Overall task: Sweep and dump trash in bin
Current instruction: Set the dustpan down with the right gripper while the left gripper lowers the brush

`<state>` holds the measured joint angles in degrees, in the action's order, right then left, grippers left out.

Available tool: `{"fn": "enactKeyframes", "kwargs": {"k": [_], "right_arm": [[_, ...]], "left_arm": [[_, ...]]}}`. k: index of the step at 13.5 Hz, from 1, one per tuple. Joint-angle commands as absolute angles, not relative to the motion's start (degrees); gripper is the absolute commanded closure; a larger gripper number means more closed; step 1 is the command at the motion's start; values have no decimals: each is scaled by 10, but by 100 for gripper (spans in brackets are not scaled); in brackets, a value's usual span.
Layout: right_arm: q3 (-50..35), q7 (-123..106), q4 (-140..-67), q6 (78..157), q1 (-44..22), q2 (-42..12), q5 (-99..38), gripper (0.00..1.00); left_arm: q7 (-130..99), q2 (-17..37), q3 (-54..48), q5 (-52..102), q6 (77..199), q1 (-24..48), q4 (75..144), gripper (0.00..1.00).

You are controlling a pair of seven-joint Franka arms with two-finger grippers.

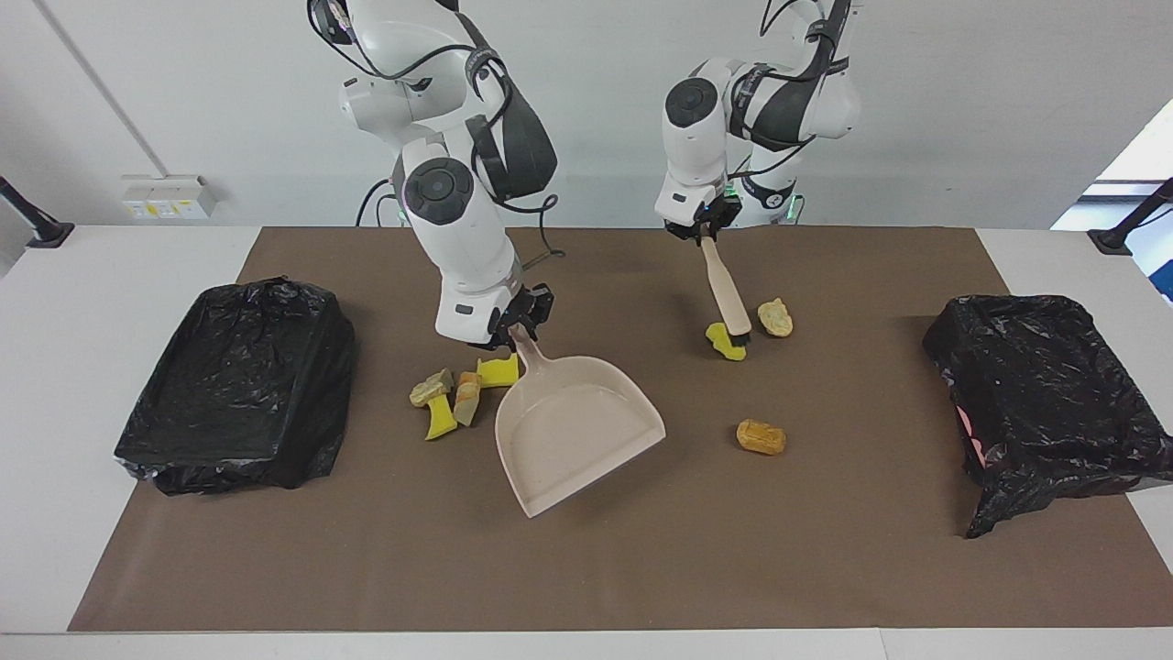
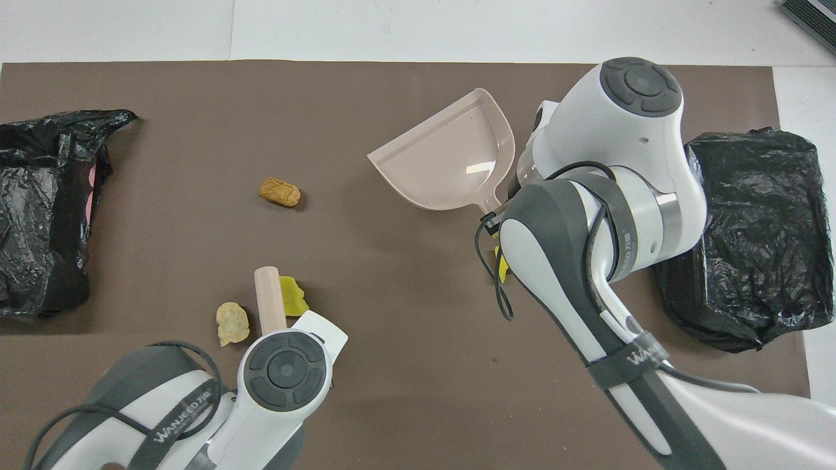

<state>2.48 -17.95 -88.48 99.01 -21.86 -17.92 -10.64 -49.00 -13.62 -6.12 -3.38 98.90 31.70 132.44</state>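
Note:
My right gripper (image 1: 515,328) is shut on the handle of the beige dustpan (image 1: 573,431), which hangs tilted over the mat with its mouth turned toward the left arm's end; in the overhead view the dustpan (image 2: 450,156) shows beside the right wrist. My left gripper (image 1: 704,234) is shut on the brush (image 1: 724,293); its bristles sit at a yellow wedge (image 1: 719,337) beside a tan chunk (image 1: 776,317). An orange-brown chunk (image 1: 761,436) lies farther out. Several trash pieces (image 1: 454,394) cluster beside the dustpan handle, toward the right arm's end.
A black bag-lined bin (image 1: 238,385) stands at the right arm's end of the brown mat (image 1: 586,577), and another bag-lined bin (image 1: 1045,385) at the left arm's end. From overhead the right arm hides most of the trash cluster.

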Motion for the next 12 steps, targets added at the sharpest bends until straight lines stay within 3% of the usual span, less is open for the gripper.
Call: {"fn": "enactKeyframes", "kwargs": {"k": [1, 6, 9, 12], "right_arm": [[19, -270, -941, 996, -221, -146, -95, 100], [20, -398, -968, 1000, -212, -137, -45, 100], [19, -408, -985, 1004, -227, -141, -40, 100], [15, -449, -1029, 1055, -237, -132, -41, 100]], "left_arm": [[-543, -160, -71, -43, 969, 272, 1347, 100], [-584, -165, -70, -47, 949, 209, 1360, 100], [-603, -184, -71, -47, 953, 178, 1402, 100], [-632, -189, -71, -45, 961, 169, 1426, 100]]}}
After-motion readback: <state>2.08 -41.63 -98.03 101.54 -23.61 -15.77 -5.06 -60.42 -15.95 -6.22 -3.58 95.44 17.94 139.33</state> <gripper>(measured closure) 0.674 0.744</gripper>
